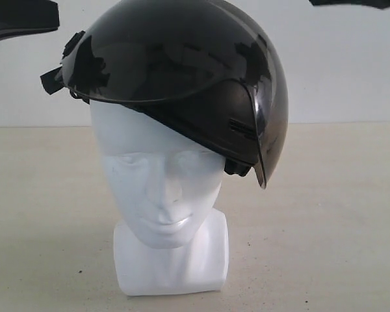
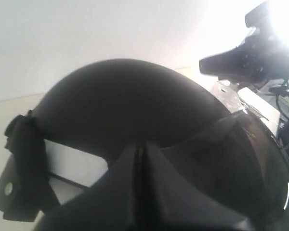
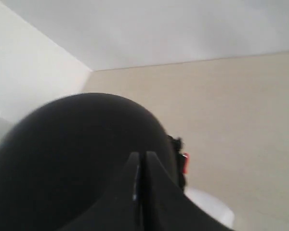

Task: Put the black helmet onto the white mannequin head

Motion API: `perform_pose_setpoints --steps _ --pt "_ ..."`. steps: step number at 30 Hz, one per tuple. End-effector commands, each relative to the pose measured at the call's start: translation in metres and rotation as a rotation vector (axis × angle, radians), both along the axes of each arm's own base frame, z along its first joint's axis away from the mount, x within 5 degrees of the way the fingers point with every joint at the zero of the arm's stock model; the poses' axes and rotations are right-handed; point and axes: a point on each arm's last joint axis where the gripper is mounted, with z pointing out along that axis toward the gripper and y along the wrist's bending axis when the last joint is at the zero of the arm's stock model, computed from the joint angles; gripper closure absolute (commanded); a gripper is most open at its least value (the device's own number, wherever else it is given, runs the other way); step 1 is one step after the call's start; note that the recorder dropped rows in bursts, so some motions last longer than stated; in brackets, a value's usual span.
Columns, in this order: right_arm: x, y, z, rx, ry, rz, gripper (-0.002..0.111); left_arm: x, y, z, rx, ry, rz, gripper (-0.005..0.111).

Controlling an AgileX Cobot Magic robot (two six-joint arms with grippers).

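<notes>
1x black helmet (image 1: pixel 182 78) on 1x white mannequin head (image 1: pixel 161 195); helmet crown cropped, scalp hidden; left tool (image 2: pixel 140 150), right tool (image 3: pixel 140 159) both closed, holding nothing.

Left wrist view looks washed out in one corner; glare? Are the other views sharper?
Left wrist view: yes, glare blows out that corner; the helmet is a soft dark shape. Right wrist view: evenly lit but blurred. Exterior view: sharp, with reflections on the visor.

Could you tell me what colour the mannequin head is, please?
The mannequin head is glossy white, clearest in the exterior view.
</notes>
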Motion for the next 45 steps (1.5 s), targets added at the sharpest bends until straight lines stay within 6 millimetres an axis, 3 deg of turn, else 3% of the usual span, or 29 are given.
perform_pose_setpoints --steps 1,5,8,12,18,32,45 --pt "0.014 -0.006 -0.047 -0.055 0.142 0.022 0.108 0.001 0.005 0.003 0.014 -0.031 0.085 0.102" --pt "0.031 -0.004 -0.1 -0.036 0.289 0.04 0.108 0.003 0.007 0.003 0.017 -0.036 0.113 0.102" --pt "0.041 0.0 -0.125 0.022 0.327 0.077 0.108 0.003 0.007 0.003 0.017 -0.036 0.113 0.102" --pt "0.049 0.018 -0.148 0.088 0.378 0.172 0.108 0.004 0.008 0.003 0.018 -0.037 0.123 0.102" --pt "0.051 0.046 -0.162 0.123 0.392 0.253 0.108 0.011 0.008 -0.003 0.018 -0.013 0.126 0.102" --pt "0.051 0.055 -0.135 0.359 0.302 0.309 0.108 0.016 0.008 -0.01 0.015 0.017 0.105 0.102" --pt "0.03 0.054 -0.09 0.36 0.174 0.328 0.108 0.029 0.005 -0.027 0.009 0.089 0.051 0.102"
